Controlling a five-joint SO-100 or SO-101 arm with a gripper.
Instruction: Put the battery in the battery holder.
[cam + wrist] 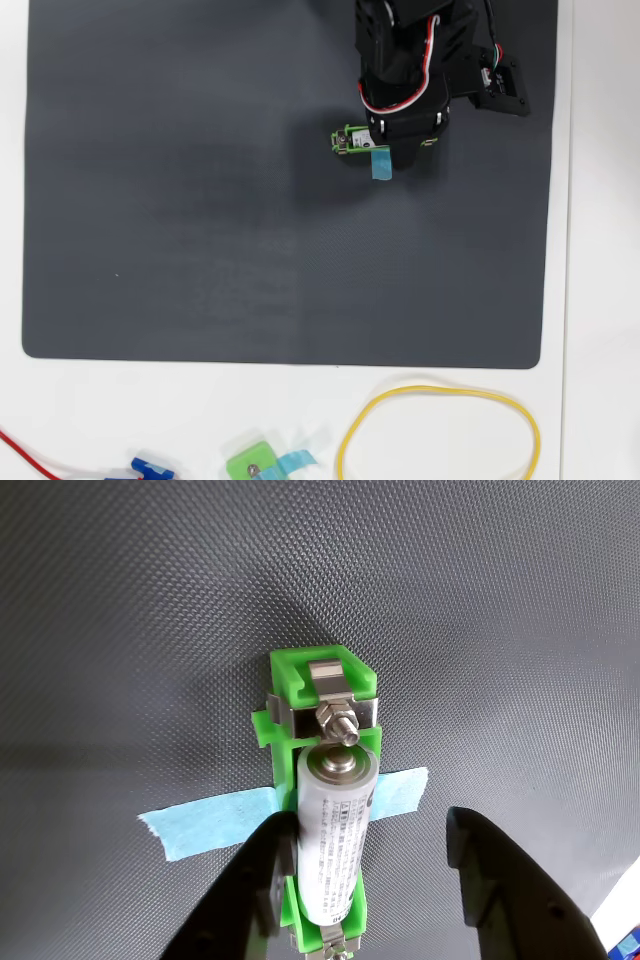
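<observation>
In the wrist view the battery, a silver-white cylinder with dark print, lies lengthwise inside the bright green battery holder. Its raised metal nub end faces the bolt contact at the holder's far end. A light blue tape strip runs under the holder. My gripper straddles the near end of the holder and is open: the left finger sits close beside the battery, the right finger stands well apart. In the overhead view the holder pokes out from under the arm, which hides the gripper.
A dark textured mat covers most of the white table. Below the mat lie a yellow loop of cord, a small squarish green piece with blue tape, a red wire and a blue part.
</observation>
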